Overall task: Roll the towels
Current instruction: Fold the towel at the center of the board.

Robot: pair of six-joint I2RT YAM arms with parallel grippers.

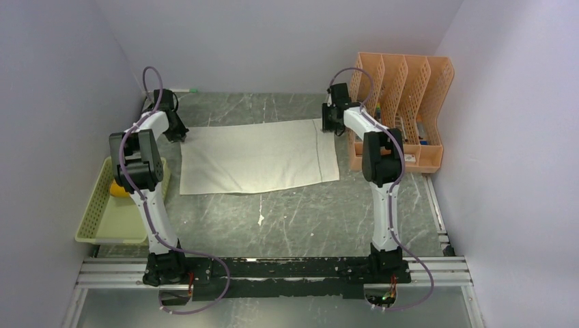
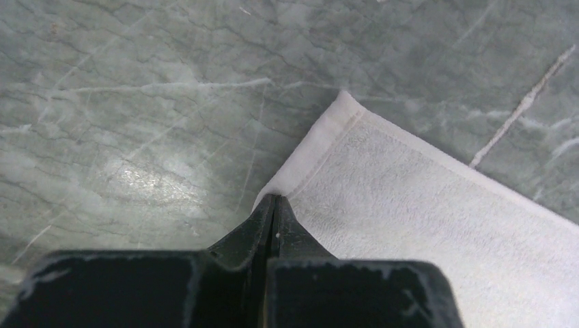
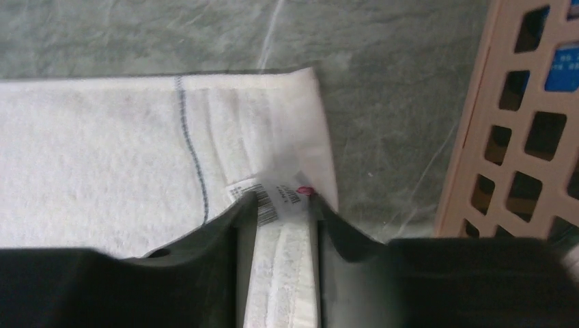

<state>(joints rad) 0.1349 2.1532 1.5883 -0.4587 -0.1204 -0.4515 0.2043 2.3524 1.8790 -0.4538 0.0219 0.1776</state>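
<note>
Count: one cream-white towel [image 1: 259, 157] is showing, along with two pincers, one green mesh basket [image 1: 92, 219] and one orange slotted organiser [image 1: 403, 89]. A yellow-orange lump [image 1: 119, 189] is sitting in the basket toward its far end and is too small to identify.

The towel is lying spread flat on the grey marbled table [image 1: 307, 212], in the far half, between the two pincers. Its long axis is running left to right. One short end is facing the basket side and the other the organiser side. The right end is sitting slightly farther from the arm bases than the left, so the sheet is skewing a touch.

The left pincer [image 2: 275, 200] is sitting at the towel's far-left corner. Its fingers are pressing tight together and nipping the hem just short of the corner. In the left wrist view the corner tip is pointing away, beyond the fingertips, and the rest of the cloth is spreading off to the right.

The right pincer [image 3: 281, 205] is sitting at the far-right corner, near the organiser. Its fingers are standing a little apart. The hem and a printed label [image 3: 280, 193] are showing in the gap between them. The corner flap is lying nearly flat, out beyond the fingertips. A thin dark stitched line [image 3: 194, 157] is crossing the towel's width just inside that end.
</note>
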